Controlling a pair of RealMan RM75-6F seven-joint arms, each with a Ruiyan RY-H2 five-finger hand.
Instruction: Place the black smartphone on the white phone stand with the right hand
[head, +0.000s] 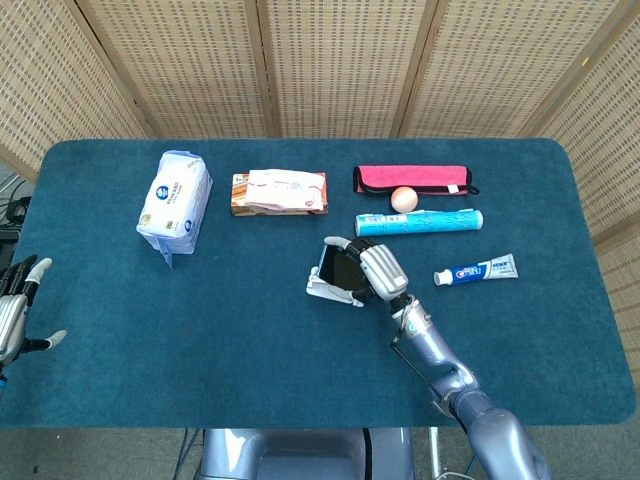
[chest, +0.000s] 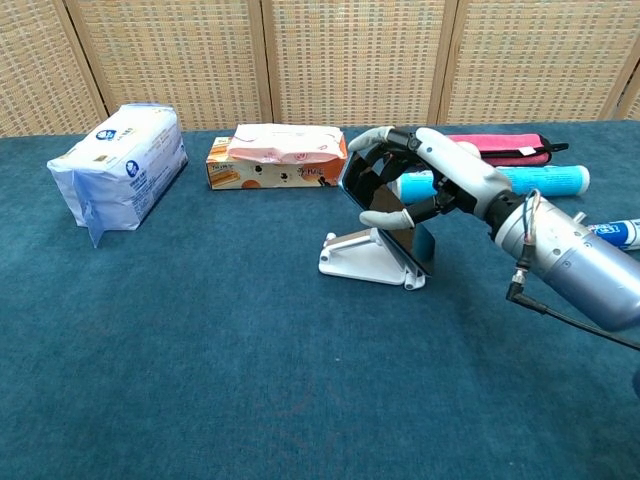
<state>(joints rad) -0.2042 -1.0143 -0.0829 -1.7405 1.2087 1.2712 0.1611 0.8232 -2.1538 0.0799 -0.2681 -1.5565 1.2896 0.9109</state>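
Right hand (chest: 425, 175) grips the black smartphone (chest: 375, 195), fingers curled over its top edge, thumb on the near side. Phone is tilted, lower edge at the white phone stand (chest: 365, 260); whether it's seated on the lip, can't tell. In the head view the right hand (head: 378, 268) covers most of the phone (head: 345, 268), and the stand (head: 328, 290) pokes out on the hand's left.

Left hand (head: 15, 310) sits off the left edge of the worktop (head: 250, 340), fingers spread, holding nothing.

Just behind the right hand: light blue tube (head: 425, 221) lying left-right, a small peach ball (head: 402, 198) touching its far side, and a pink pouch (head: 412, 179) beyond that. Toothpaste tube (head: 477, 270) lies right of the hand, near but apart. Orange-and-pink packet (head: 279, 192) is far-left of the stand. White-and-blue tissue pack (head: 174, 205) is further left, well apart from the rest.
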